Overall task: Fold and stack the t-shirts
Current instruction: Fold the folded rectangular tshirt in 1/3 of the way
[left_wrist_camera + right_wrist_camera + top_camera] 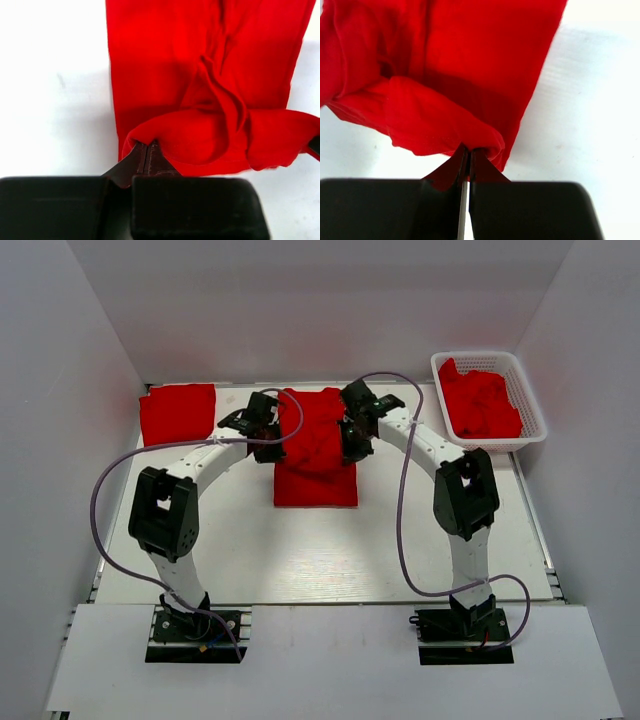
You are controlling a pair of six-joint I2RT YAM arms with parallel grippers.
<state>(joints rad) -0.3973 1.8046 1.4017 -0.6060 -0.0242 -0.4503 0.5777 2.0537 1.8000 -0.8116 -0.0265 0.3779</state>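
Note:
A red t-shirt (pixel 316 450) lies as a long narrow strip in the middle of the table, its near end lifted and folded over away from me. My left gripper (pixel 266 444) is shut on its left edge; in the left wrist view the gripper (pixel 146 146) pinches a fold of the shirt (pixel 200 75). My right gripper (pixel 352 447) is shut on the right edge; in the right wrist view the gripper (pixel 468 151) pinches a fold of the shirt (pixel 455 65). A folded red t-shirt (pixel 177 412) lies at the far left.
A white lattice basket (pixel 524 380) at the far right holds more crumpled red t-shirts (pixel 482 403). White walls stand on three sides. Purple cables loop from both arms over the table.

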